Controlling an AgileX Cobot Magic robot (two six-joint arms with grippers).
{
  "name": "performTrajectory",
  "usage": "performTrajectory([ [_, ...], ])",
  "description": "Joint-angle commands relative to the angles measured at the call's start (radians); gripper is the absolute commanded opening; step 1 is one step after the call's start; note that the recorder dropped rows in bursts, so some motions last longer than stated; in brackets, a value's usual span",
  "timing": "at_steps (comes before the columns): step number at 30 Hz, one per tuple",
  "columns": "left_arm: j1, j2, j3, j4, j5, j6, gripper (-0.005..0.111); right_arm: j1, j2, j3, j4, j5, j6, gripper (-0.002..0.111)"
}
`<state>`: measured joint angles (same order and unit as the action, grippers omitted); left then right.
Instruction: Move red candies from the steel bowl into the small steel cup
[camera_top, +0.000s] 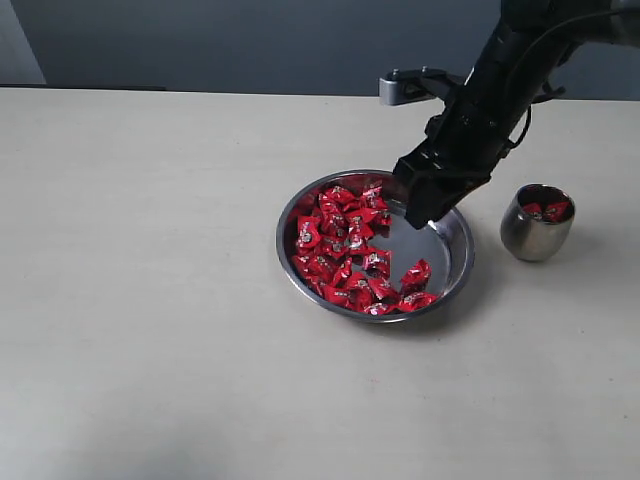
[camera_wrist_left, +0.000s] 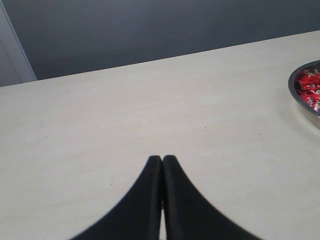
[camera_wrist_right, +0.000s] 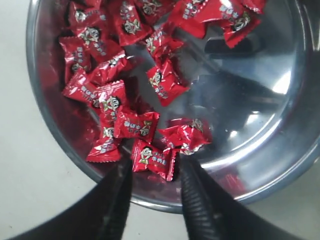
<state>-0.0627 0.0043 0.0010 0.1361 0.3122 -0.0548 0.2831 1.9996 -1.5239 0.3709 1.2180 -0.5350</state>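
Note:
The steel bowl (camera_top: 460, 262) sits mid-table with many red candies (camera_top: 340, 240) heaped in its left half. To its right stands the small steel cup (camera_top: 536, 232), holding a few red candies (camera_top: 547, 210). My right gripper (camera_top: 420, 215) hangs open just over the bowl's far right rim. In the right wrist view its fingers (camera_wrist_right: 156, 170) straddle one red candy (camera_wrist_right: 152, 157) lying by the bowl (camera_wrist_right: 260, 100) wall, without closing on it. My left gripper (camera_wrist_left: 162, 159) is shut and empty over bare table, with the bowl's edge (camera_wrist_left: 300, 102) far to one side.
The pale table (camera_top: 150, 300) stretches wide to the left and front of the bowl. A grey wall stands behind the table's far edge. The right arm slants down from the upper right, above the gap between bowl and cup.

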Motion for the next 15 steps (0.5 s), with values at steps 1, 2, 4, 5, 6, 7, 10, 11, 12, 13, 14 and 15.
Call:
performTrajectory([
  [1, -0.010, -0.004, -0.001, 0.000, -0.004, -0.006, 0.000, -0.002, 0.012, 0.003, -0.032, 0.003, -0.010, 0.041],
  [2, -0.010, -0.004, -0.001, 0.000, -0.004, -0.006, 0.000, -0.002, 0.017, 0.003, -0.032, 0.003, -0.006, 0.040],
  [4, -0.010, -0.004, -0.001, 0.000, -0.004, -0.006, 0.000, -0.002, 0.030, 0.003, -0.032, 0.003, -0.004, 0.035],
  [5, -0.010, -0.004, -0.001, 0.000, -0.004, -0.006, 0.000, -0.002, 0.038, 0.003, -0.032, 0.003, 0.001, 0.035],
  [6, -0.010, -0.004, -0.001, 0.000, -0.004, -0.006, 0.000, -0.002, 0.050, 0.003, -0.032, 0.003, 0.008, 0.035],
  [7, -0.010, -0.004, -0.001, 0.000, -0.004, -0.006, 0.000, -0.002, 0.062, 0.003, -0.034, 0.003, 0.010, 0.035],
  [10, -0.010, -0.004, -0.001, 0.000, -0.004, -0.006, 0.000, -0.002, 0.097, 0.003, -0.054, 0.003, 0.022, 0.037],
  [11, -0.010, -0.004, -0.001, 0.000, -0.004, -0.006, 0.000, -0.002, 0.107, 0.003, -0.058, 0.003, 0.032, 0.037],
  [12, -0.010, -0.004, -0.001, 0.000, -0.004, -0.006, 0.000, -0.002, 0.115, 0.003, -0.058, 0.003, 0.038, 0.037],
  [13, -0.010, -0.004, -0.001, 0.000, -0.004, -0.006, 0.000, -0.002, 0.123, 0.003, -0.058, 0.003, 0.038, 0.037],
  [14, -0.010, -0.004, -0.001, 0.000, -0.004, -0.006, 0.000, -0.002, 0.133, 0.003, -0.058, 0.003, 0.038, 0.037],
  [15, -0.010, -0.004, -0.001, 0.000, -0.004, -0.006, 0.000, -0.002, 0.139, 0.003, -0.058, 0.003, 0.038, 0.037],
])
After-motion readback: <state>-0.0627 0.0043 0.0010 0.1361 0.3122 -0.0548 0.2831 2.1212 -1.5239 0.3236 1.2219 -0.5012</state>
